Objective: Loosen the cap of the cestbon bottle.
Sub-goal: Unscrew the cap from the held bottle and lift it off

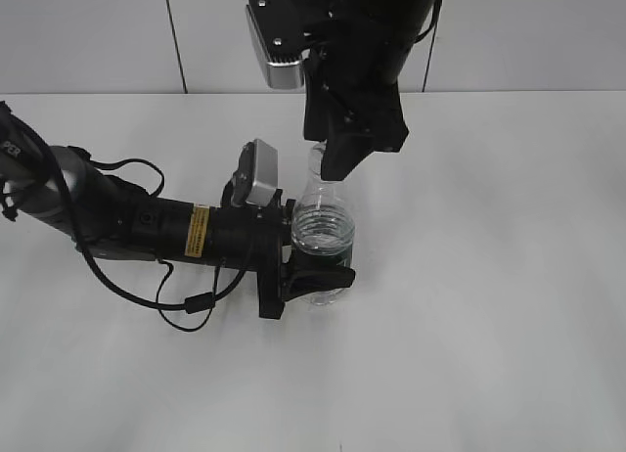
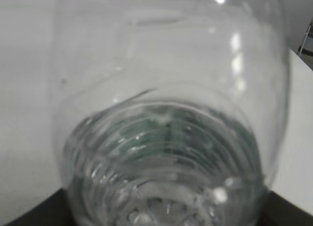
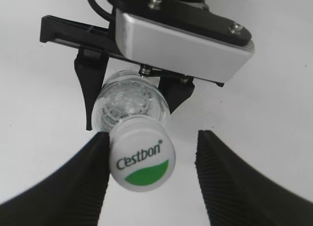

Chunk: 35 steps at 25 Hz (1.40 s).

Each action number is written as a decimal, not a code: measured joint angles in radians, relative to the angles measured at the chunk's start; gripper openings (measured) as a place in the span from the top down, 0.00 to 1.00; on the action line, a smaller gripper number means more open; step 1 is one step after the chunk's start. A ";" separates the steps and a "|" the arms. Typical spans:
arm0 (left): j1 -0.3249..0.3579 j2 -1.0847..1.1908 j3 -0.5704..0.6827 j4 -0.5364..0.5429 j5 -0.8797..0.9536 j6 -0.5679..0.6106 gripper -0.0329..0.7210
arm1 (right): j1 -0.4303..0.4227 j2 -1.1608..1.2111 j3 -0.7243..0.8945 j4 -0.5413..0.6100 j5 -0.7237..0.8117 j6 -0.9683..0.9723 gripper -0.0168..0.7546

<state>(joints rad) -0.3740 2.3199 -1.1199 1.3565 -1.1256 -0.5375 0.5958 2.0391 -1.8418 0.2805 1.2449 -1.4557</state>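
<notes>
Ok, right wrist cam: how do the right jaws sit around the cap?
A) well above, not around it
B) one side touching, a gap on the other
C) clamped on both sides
B: in the right wrist view one pad meets the cap; the other stands clear.

cap (image 3: 142, 160): white, green patch | cestbon bottle (image 1: 321, 232): clear, ribbed | table (image 1: 489, 276): white

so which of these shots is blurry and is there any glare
Left wrist view: the bottle fills the frame, soft and out of focus, with bright glare streaks on the plastic. Right wrist view: the cap and its print are sharp. Exterior view: evenly lit, faint shadows on the table.
</notes>
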 joint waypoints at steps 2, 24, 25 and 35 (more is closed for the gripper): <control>0.000 0.000 0.000 0.001 0.000 0.000 0.42 | 0.000 0.000 0.000 0.000 0.000 0.048 0.42; 0.000 0.000 0.000 0.011 -0.004 -0.005 0.42 | 0.000 -0.066 0.000 0.003 -0.020 0.502 0.42; 0.000 0.000 0.000 0.012 -0.004 -0.007 0.42 | 0.000 -0.068 -0.001 0.003 -0.020 0.548 0.42; -0.001 0.000 0.000 0.012 -0.005 -0.012 0.42 | 0.000 -0.071 -0.010 0.004 -0.020 1.139 0.42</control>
<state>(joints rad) -0.3749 2.3199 -1.1199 1.3683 -1.1304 -0.5497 0.5958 1.9677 -1.8514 0.2842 1.2249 -0.3168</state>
